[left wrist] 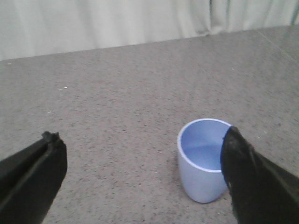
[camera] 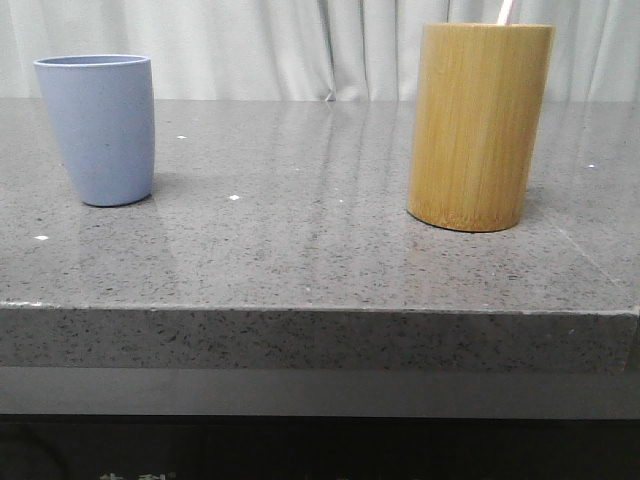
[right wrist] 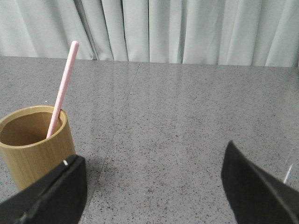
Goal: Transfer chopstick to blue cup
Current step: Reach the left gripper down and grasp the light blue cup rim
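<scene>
So the blue cup (camera: 96,128) is parked upright at about 9 o'clock on the speckled grey countertop (camera: 300,230), well apart from the bamboo holder (camera: 477,125) over at 3 o'clock. One pale pink chopstick (right wrist: 61,88) is seen leaning inside the holder. The left gripper (left wrist: 142,175) is spread wide above the cup, nothing held. Same for the right gripper (right wrist: 152,193): released, next to the holder.

A tan bamboo holder (camera: 480,125) stands upright on the grey speckled table (camera: 300,240), before pale curtains (camera: 300,45).
</scene>
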`<state>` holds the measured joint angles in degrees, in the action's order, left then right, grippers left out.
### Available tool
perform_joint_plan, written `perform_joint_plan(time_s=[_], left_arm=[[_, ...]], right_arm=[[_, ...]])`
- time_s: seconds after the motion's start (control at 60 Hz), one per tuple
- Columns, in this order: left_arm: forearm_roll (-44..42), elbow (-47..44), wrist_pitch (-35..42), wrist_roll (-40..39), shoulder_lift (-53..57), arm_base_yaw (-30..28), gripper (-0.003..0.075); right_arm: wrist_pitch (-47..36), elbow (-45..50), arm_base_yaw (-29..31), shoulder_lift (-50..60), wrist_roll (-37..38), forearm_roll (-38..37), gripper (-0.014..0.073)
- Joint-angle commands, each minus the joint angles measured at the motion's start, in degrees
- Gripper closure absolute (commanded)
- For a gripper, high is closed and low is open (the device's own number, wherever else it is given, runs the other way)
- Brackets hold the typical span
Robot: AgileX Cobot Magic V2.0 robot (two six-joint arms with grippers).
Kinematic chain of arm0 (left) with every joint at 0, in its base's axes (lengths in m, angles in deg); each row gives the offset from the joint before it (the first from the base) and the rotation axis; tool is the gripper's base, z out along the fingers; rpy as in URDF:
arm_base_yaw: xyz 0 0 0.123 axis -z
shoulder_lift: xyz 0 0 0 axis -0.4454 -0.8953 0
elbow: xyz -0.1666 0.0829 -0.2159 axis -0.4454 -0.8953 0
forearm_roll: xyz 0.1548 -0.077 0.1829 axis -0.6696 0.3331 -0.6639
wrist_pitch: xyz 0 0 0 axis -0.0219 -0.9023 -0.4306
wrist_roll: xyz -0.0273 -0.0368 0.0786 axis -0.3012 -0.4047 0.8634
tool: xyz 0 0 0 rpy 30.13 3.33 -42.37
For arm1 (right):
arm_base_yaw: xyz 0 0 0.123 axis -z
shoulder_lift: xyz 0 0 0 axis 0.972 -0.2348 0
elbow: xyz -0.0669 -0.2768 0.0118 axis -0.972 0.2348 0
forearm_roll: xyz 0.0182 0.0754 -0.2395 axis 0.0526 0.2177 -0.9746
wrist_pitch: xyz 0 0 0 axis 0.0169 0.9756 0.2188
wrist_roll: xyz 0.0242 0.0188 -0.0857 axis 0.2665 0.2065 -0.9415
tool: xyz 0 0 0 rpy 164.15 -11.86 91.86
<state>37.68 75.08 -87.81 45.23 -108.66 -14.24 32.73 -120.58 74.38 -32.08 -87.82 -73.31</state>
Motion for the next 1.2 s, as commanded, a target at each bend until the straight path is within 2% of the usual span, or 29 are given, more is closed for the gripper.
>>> perform_joint_plan(time_s=[0.0, 0.217, 0.417, 0.5, 0.9, 0.967, 1.05, 1.183], left_arm=[[0.27, 7.29, -1.17, 0.85, -5.12, 4.34, 0.0115], [0.38, 23.55, -16.81, 0.47, -18.86, 12.15, 0.0118], [0.62, 34.92, -32.05, 0.27, -30.57, 14.07, 0.0118], [1.22, 38.11, -36.12, 0.27, -35.02, 14.18, 0.012], [1.23, 40.17, -36.68, 0.27, -45.45, 14.18, 0.0127], [1.23, 40.17, -36.68, 0.27, -45.61, 14.18, 0.0166], [1.23, 40.17, -36.68, 0.27, -45.61, 14.18, 0.0265], [1.23, 40.17, -36.58, 0.27, -45.61, 14.18, 0.0508]], right_arm=[[-4.52, -1.9, 0.35, -0.49, -0.26, -0.56, -0.0006], [-4.41, -1.9, 0.35, -0.49, -0.26, -0.56, -0.0006], [-4.24, -1.9, 0.35, -0.49, -0.26, -0.56, -0.0006], [-4.24, -1.9, 0.35, -0.49, -0.26, -0.56, -0.0006], [-4.24, -1.9, 0.35, -0.49, -0.26, -0.56, -0.0006], [-4.24, -1.9, 0.35, -0.49, -0.26, -0.56, -0.0006], [-4.24, -1.9, 0.35, -0.49, -0.26, -0.56, -0.0006], [-4.24, -1.9, 0.35, -0.49, -0.26, -0.56, -0.0006]])
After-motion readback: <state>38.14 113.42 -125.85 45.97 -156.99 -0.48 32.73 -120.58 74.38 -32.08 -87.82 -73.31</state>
